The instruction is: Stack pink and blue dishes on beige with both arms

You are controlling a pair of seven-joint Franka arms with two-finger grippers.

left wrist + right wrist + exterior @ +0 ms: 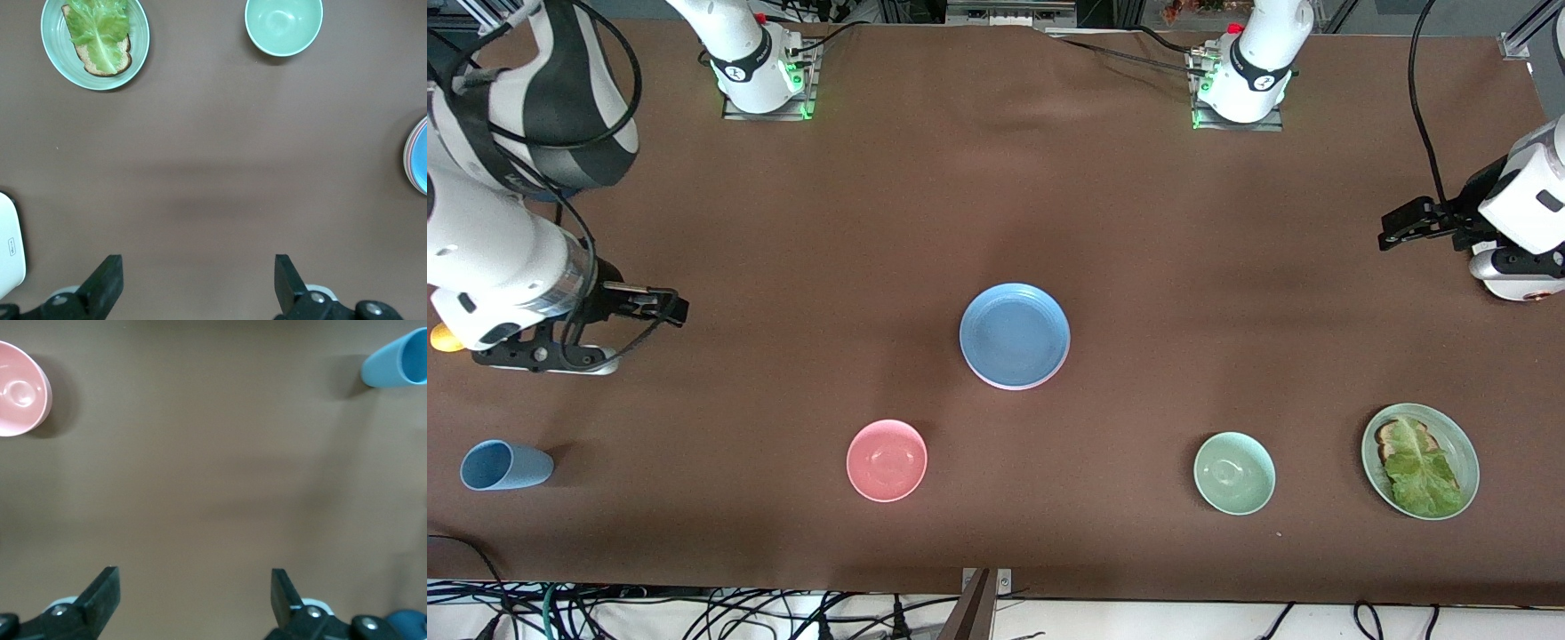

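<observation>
The blue plate (1014, 333) lies on top of a stack in the middle of the table. Under it a thin pink plate rim (1005, 386) shows. The beige plate is hidden beneath them. An edge of the blue plate (420, 160) also shows in the left wrist view. My left gripper (1387, 231) hangs open over bare table at the left arm's end, nothing between its fingers (110, 280). My right gripper (674, 305) hangs open over bare table at the right arm's end, also with nothing in it (195, 577).
Nearer the front camera than the stack sit a pink bowl (887, 460), a pale green bowl (1234, 473) and a green plate (1469, 449) with toast and lettuce. A blue cup (505, 465) stands upright at the right arm's end.
</observation>
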